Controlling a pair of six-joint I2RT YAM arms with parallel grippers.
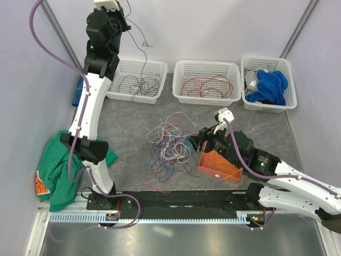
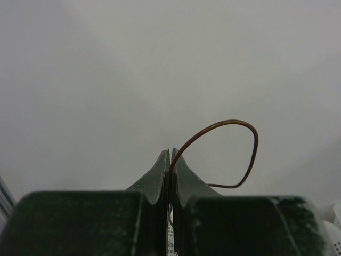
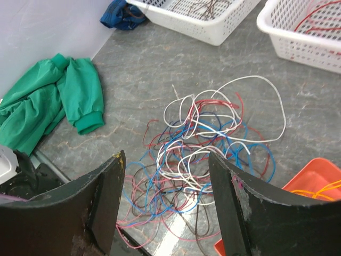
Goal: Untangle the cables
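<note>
The cables (image 1: 170,145) lie in a loose tangle of white, blue, red, pink and dark brown wires in the middle of the grey table. My left gripper (image 1: 122,15) is raised high at the back left. It is shut on one dark brown wire (image 1: 143,53) that hangs down into the left white basket (image 1: 114,90). The left wrist view shows the jaws closed (image 2: 170,152) on that wire, which loops out to the right (image 2: 234,124). My right gripper (image 1: 196,141) is open and empty, just right of the tangle. In the right wrist view its jaws (image 3: 166,157) stand wide apart above the tangle (image 3: 205,141).
The left basket holds several dark wires. The middle basket (image 1: 178,93) holds red and orange wires. The right basket (image 1: 246,104) holds blue and grey cloth. An orange tray (image 1: 210,169) with yellow wires sits under my right arm. A green garment (image 1: 53,176) lies at the near left.
</note>
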